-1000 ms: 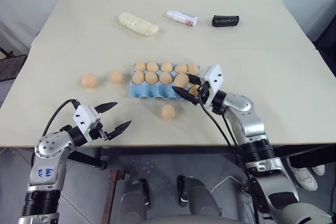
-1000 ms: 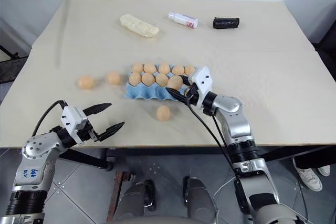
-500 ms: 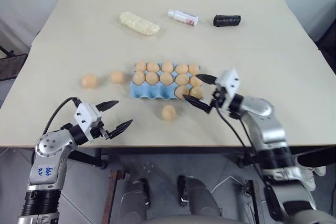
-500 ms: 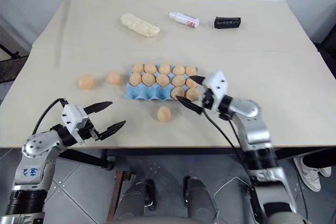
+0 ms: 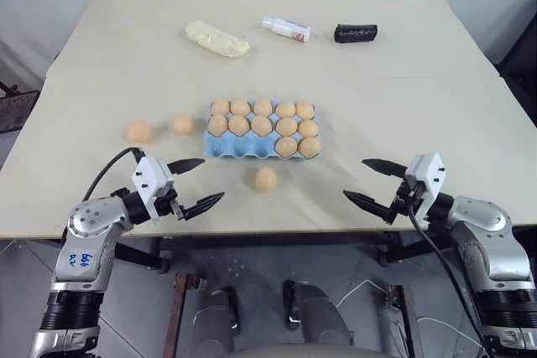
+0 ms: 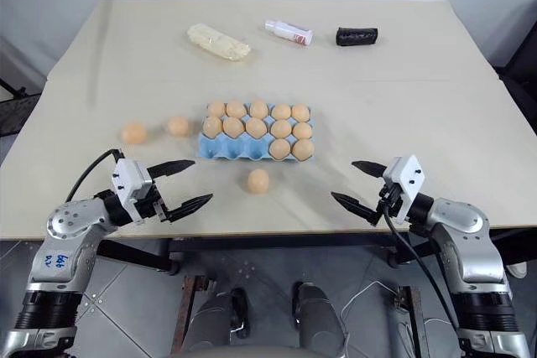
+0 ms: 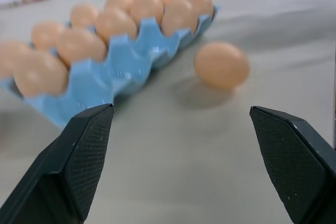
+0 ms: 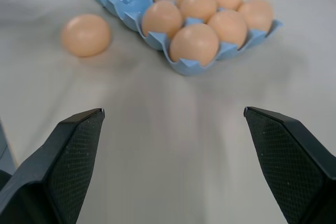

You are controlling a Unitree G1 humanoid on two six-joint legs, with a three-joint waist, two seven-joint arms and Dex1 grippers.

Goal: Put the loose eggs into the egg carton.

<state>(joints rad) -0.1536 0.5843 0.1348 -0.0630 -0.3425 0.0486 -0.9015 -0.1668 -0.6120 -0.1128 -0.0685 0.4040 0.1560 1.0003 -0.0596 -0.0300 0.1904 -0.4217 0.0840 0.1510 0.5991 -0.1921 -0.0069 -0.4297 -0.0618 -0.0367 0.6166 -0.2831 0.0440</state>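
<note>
Here both pincers hang spread, empty, over the beige table, grey floor below.

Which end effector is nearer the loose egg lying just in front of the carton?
Left. The left end effector sits open just to the robot's left of that egg; the right end effector, also open, is farther off on the other side.

The blue egg carton lies flat mid-table, holding what looks like twelve tan eggs: far two rows full, near row filled at its right end. Three loose eggs: one just before the carton, two to its left.
</note>
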